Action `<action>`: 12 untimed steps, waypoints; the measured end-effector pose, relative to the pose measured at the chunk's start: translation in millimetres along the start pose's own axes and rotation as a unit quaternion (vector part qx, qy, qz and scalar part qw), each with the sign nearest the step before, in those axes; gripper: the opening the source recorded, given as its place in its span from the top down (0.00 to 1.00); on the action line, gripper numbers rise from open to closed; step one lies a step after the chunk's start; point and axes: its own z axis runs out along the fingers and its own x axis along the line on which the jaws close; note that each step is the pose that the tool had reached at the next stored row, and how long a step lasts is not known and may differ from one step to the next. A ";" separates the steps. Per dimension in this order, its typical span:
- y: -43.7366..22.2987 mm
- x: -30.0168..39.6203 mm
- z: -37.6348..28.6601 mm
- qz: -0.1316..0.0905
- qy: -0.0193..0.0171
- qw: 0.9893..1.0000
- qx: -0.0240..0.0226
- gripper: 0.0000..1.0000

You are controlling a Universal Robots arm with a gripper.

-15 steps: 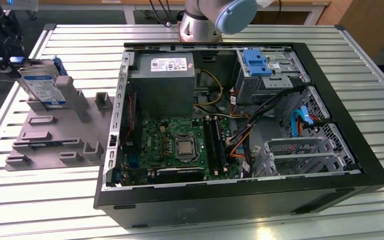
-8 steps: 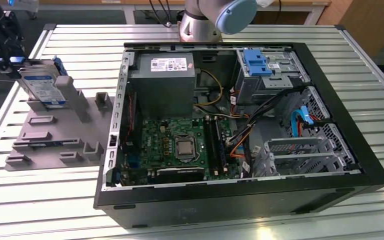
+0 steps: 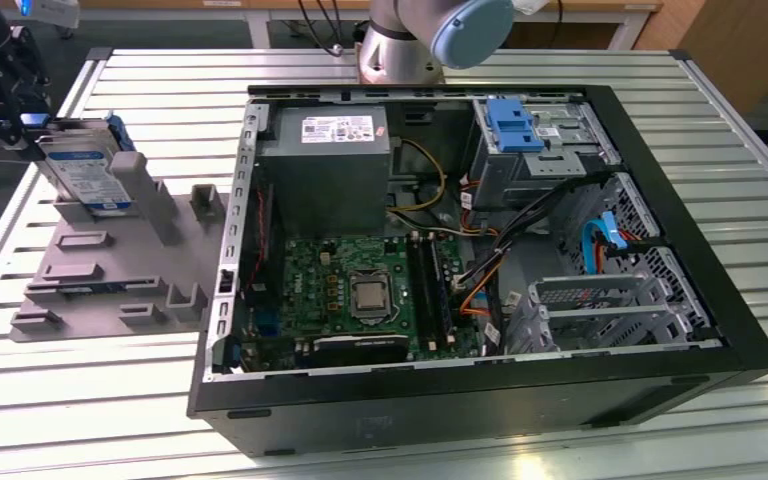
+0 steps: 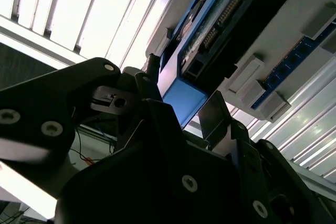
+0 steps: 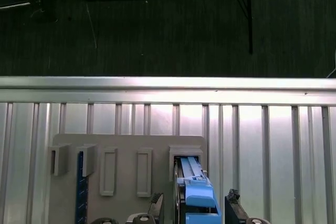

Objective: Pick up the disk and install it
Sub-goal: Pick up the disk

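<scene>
The disk [image 3: 84, 175] stands on edge in a grey holder [image 3: 104, 270], on the exterior view's left of the case [image 3: 491, 400]. Its long axis is near upright and its label faces the camera. The gripper [image 3: 24, 118] hangs over the disk's top edge. Its fingers [image 5: 156, 204] are spread either side of the blue rail [image 5: 198, 195], with gaps showing.
</scene>
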 end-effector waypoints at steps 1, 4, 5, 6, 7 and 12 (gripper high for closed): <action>0.0 0.0 0.3 0.000 0.000 1.000 0.000 0.44; -0.1 0.0 1.2 0.000 0.000 1.000 0.000 0.44; -0.1 0.0 1.5 0.000 0.000 1.000 0.000 0.44; -0.1 0.0 1.8 0.000 0.000 1.000 0.000 0.44; -0.1 0.0 2.2 0.000 0.000 1.000 0.000 0.44; 0.0 0.1 2.9 0.000 0.000 1.000 0.000 0.45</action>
